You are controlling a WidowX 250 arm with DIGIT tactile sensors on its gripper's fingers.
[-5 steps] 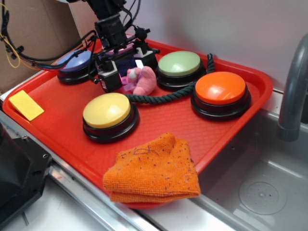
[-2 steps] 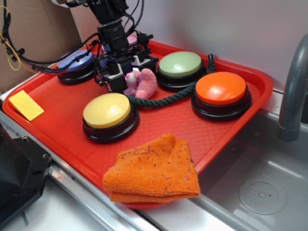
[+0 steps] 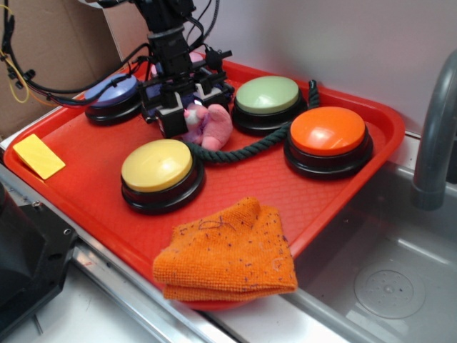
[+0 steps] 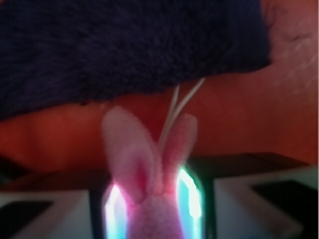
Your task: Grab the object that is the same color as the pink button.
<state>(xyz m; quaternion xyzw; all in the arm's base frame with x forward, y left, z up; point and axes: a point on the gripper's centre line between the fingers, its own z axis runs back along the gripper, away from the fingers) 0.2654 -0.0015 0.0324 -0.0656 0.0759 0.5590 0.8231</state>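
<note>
The gripper [image 3: 187, 114] stood low over the tray in the upper left of the exterior frame, its jaws drawn in narrow around the head end of the pink plush toy [image 3: 211, 126]. In the wrist view the toy's two ears [image 4: 149, 154] rose at lower centre between the two lit fingers [image 4: 192, 199], which pressed close on either side — closed on it, by the look of it. The toy lay on the red tray [image 3: 86, 171], just beside the green rope [image 3: 246, 146] and between the lavender-blue button [image 3: 113, 96] and the green button [image 3: 266, 100]; the pink button [image 3: 191, 58] showed only as a sliver behind the arm. A dark blue towel [image 4: 129, 45] filled the top of the wrist view, just beyond the ears.

The toy looked light, fuzzy and very soft — it would likely squash under the fingers rather than resist, and should not slip easily. Ears alone would be a thin hold; the fuller part below them, where the fingers pressed, would probably seat better.
</note>
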